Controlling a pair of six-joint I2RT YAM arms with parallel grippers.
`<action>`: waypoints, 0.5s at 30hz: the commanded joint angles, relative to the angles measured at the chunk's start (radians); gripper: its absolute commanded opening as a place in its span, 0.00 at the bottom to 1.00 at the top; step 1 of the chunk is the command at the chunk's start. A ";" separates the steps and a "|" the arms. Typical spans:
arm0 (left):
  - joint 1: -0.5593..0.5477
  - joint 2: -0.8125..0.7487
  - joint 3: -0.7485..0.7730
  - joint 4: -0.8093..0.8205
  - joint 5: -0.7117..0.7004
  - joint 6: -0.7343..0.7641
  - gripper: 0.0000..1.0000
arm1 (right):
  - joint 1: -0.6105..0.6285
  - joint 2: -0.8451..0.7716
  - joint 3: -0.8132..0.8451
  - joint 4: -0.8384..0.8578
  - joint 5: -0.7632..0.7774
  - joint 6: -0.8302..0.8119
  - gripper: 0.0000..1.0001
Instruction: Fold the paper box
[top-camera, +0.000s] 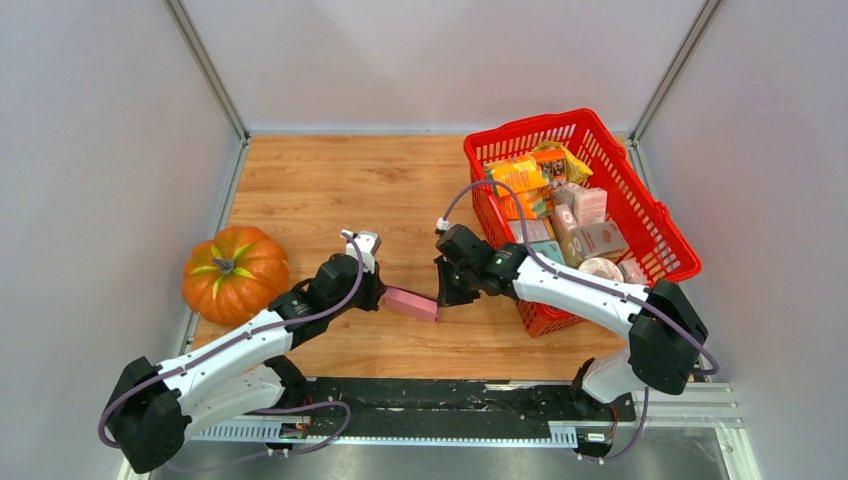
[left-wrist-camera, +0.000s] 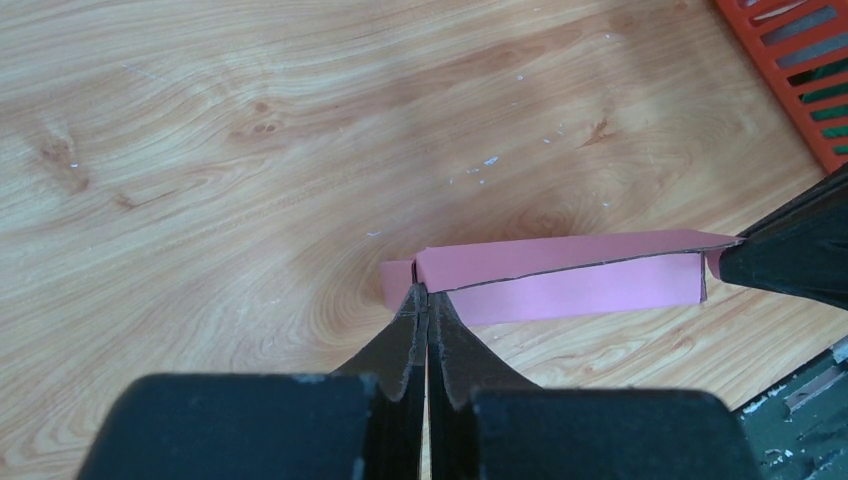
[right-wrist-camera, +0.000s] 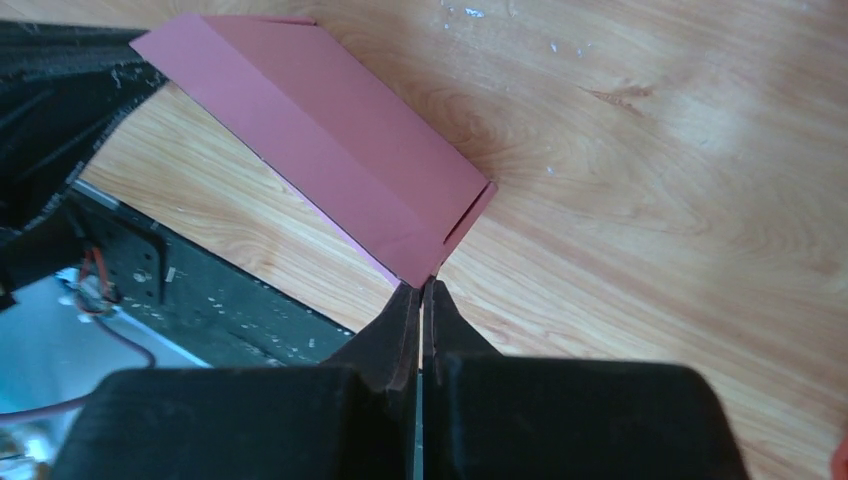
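Observation:
The paper box (top-camera: 410, 303) is a partly folded pink carton held just above the wooden table between both arms. My left gripper (top-camera: 377, 296) is shut on its left end; in the left wrist view the closed jaws (left-wrist-camera: 428, 298) pinch the left edge of the box (left-wrist-camera: 570, 275). My right gripper (top-camera: 441, 296) is shut on its right end; in the right wrist view the closed jaws (right-wrist-camera: 421, 290) pinch the near corner of the box (right-wrist-camera: 320, 130). The box's top panel lies folded over its lower panel.
An orange pumpkin (top-camera: 234, 273) sits at the left table edge. A red basket (top-camera: 650, 215) full of groceries stands at the right, close behind my right arm. The black mounting rail (top-camera: 450, 395) runs along the near edge.

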 joint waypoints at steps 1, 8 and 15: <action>-0.009 0.003 -0.007 -0.050 0.067 -0.026 0.00 | -0.035 -0.018 -0.005 0.167 -0.122 0.158 0.00; -0.013 0.003 -0.006 -0.034 0.074 -0.035 0.00 | -0.050 0.008 -0.023 0.220 -0.153 0.255 0.00; -0.013 -0.003 -0.009 -0.050 0.067 -0.027 0.00 | -0.049 0.002 -0.034 0.191 -0.078 0.241 0.00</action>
